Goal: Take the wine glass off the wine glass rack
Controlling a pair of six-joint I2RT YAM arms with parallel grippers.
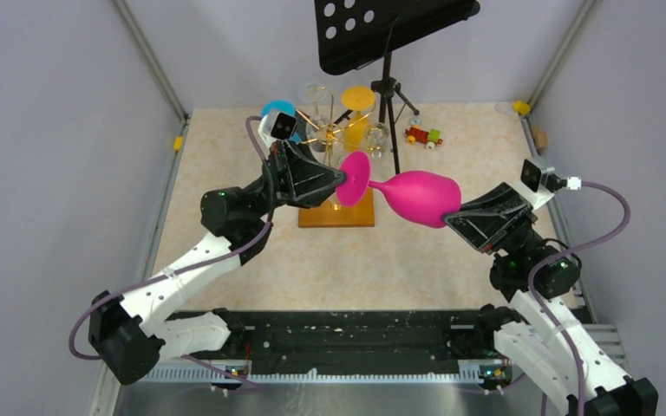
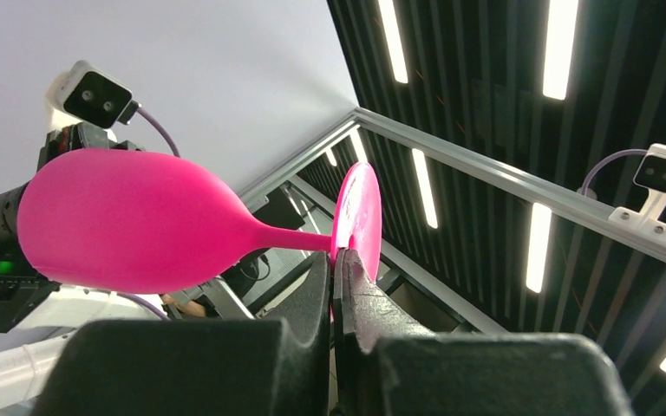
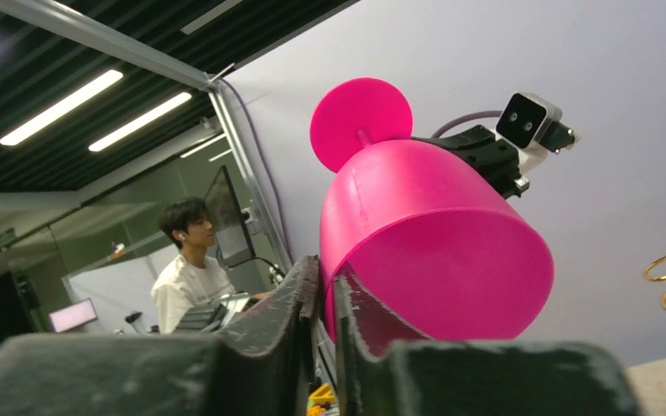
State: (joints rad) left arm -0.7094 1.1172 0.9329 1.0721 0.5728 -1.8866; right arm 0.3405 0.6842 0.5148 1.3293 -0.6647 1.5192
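Beige counter (image 1: 261, 263) fills the cell. Black music stand (image 1: 381, 30) at 12 o'clock, far edge. Wine glass rack (image 1: 316, 217) sits mid-counter, wooden base flat, gold wire arms up behind it with clear glasses and a yellow one hanging. Pink wine glass (image 1: 421, 198) held in the air on its side at 3 o'clock of the rack, its foot over the base and its bowl pointing to 3 o'clock. Left tool (image 1: 340, 179) clamped on the foot's edge, right tool (image 1: 451, 218) clamped on the bowl's rim, jaws nearly together on both. Small toy train (image 1: 422, 135) at 1 o'clock of the rack
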